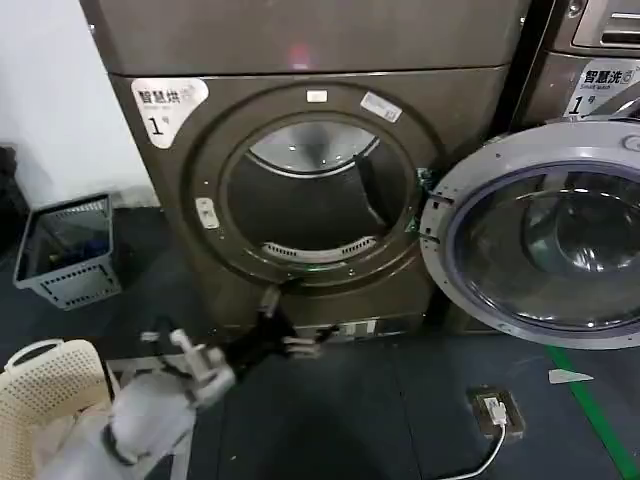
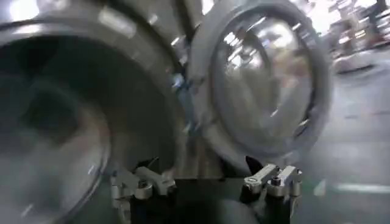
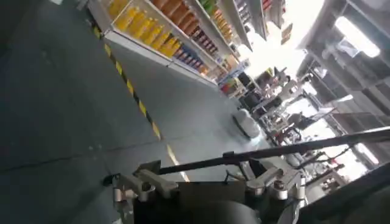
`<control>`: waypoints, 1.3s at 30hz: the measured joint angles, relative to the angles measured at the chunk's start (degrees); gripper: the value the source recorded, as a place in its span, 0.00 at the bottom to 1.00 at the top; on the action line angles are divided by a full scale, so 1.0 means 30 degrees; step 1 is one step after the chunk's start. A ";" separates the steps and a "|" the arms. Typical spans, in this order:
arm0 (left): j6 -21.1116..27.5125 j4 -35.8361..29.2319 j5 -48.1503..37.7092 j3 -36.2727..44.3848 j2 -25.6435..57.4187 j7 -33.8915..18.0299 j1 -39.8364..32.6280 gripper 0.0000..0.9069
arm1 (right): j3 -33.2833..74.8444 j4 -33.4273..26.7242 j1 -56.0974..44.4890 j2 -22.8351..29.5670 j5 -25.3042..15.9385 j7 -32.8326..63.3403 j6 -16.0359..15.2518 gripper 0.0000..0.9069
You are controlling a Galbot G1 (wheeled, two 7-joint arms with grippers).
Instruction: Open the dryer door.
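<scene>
Grey-brown metal across the far middle of the head view: showing the dryer (image 1: 460, 100), wearing a white sticker (image 1: 166, 105) marked "1" at its upper left. Leaving the round drum opening (image 1: 310, 190) fully uncovered, with pale metal gleaming inside. Swinging wide to the right, hanging from the hinge at the opening's right edge: the dryer door (image 1: 545, 240), turning its grey plastic inner rim and dark glass centre toward the camera. Covering the lower front of the neighbouring machine (image 1: 590, 40) at the far right.

Reaching in from the near left, low before the dryer's bottom panel and just below the drum opening: the left gripper (image 1: 288, 325), touching neither the door nor the rim. Lying released in the left wrist view (image 2: 207, 182), jaws spread apart and grasping nothing, facing the blurred drum on one side and the door's glass (image 2: 268, 73) on the other.

Pointing away from the machines in the right wrist view: the right gripper (image 3: 207, 185), likewise released, holding nothing, looking over a dark floor (image 3: 55, 97) toward stocked shelves (image 3: 164, 30).

Sitting on the floor at the left: a grey plastic basket (image 1: 70, 250). Resting at the near left corner: a cream laundry basket (image 1: 40, 390).
</scene>
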 joint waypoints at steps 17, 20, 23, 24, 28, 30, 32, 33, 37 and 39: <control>0.7375 0.0721 -0.9523 -0.9050 0.2252 -0.4318 0.7089 1.00 | -0.0134 -0.0126 0.0688 0.0174 0.0680 -0.0195 0.0020 1.00; 0.9227 0.0963 -1.1933 -1.0465 0.2577 -0.6093 0.7718 1.00 | -0.0142 0.0012 0.0761 0.0288 0.1134 -0.0231 -0.0125 1.00; 1.0746 0.1328 -1.4349 -1.1620 0.2874 -0.8054 0.8177 1.00 | -0.0145 0.0104 0.0828 0.0476 0.1314 -0.0294 -0.0147 1.00; 1.0874 0.1538 -1.5310 -1.2000 0.3035 -0.8902 0.8269 1.00 | -0.0144 0.0123 0.0835 0.0539 0.1391 -0.0319 -0.0146 1.00; 1.0871 0.2377 -1.8596 -1.2781 0.3580 -1.1775 0.8781 1.00 | -0.0145 0.0235 0.0882 0.0812 0.1724 -0.0432 -0.0122 1.00; 1.0869 0.2797 -2.0203 -1.3104 0.3875 -1.3287 0.9147 1.00 | -0.0144 0.0307 0.0913 0.0895 0.1817 -0.0481 -0.0107 1.00; 1.0871 0.3147 -2.1714 -1.3419 0.4182 -1.4520 0.9569 1.00 | -0.0146 0.0371 0.0945 0.0960 0.1896 -0.0504 -0.0088 1.00; 1.0868 0.3317 -2.2326 -1.3558 0.4338 -1.5051 0.9773 1.00 | -0.0141 0.0384 0.0951 0.0968 0.1918 -0.0508 -0.0073 1.00; 1.0865 0.3994 -2.4774 -1.3848 0.4974 -1.6961 1.0529 1.00 | -0.0117 0.0363 0.1027 0.0970 0.2097 -0.0508 0.0007 1.00; 1.0864 0.4406 -2.6145 -1.3910 0.5305 -1.7893 1.0614 1.00 | -0.0092 0.0316 0.1077 0.0970 0.2298 -0.0505 0.0068 1.00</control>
